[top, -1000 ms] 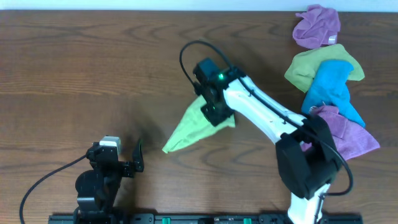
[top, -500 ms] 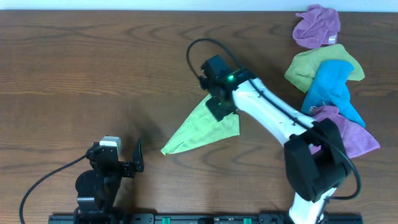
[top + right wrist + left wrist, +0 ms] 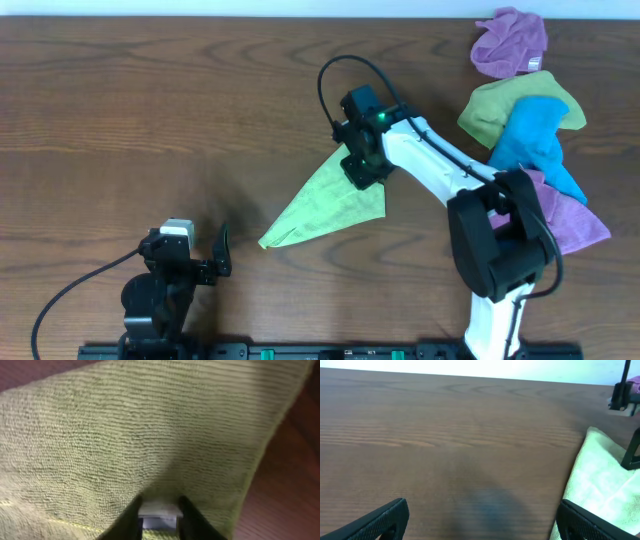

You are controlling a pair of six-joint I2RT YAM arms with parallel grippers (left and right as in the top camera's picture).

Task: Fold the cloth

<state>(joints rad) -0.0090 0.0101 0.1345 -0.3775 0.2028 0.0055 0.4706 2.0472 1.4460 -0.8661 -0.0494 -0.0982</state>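
Observation:
The cloth [image 3: 325, 208] is bright lime green and lies on the table's middle as a flat triangle, with one tip pointing front left. My right gripper [image 3: 362, 168] is down on its far right corner. In the right wrist view the cloth [image 3: 150, 435] fills the picture, and my right gripper [image 3: 160, 504] has its fingers close together with terry fabric flat under them. My left gripper [image 3: 480, 520] is open over bare wood at the front left, with nothing between its fingers. The cloth's edge [image 3: 605, 480] shows to its right.
A pile of other rags lies at the far right: a purple one [image 3: 510, 42], an olive-green one [image 3: 490, 108], a blue one [image 3: 535, 145] and another purple one [image 3: 570, 220]. The right arm's cable [image 3: 335, 75] loops above the cloth.
My right gripper has moved right and toward the far edge. The cloth's upper corner went with it, so the cloth now lies wider and flatter. The left arm has not moved.

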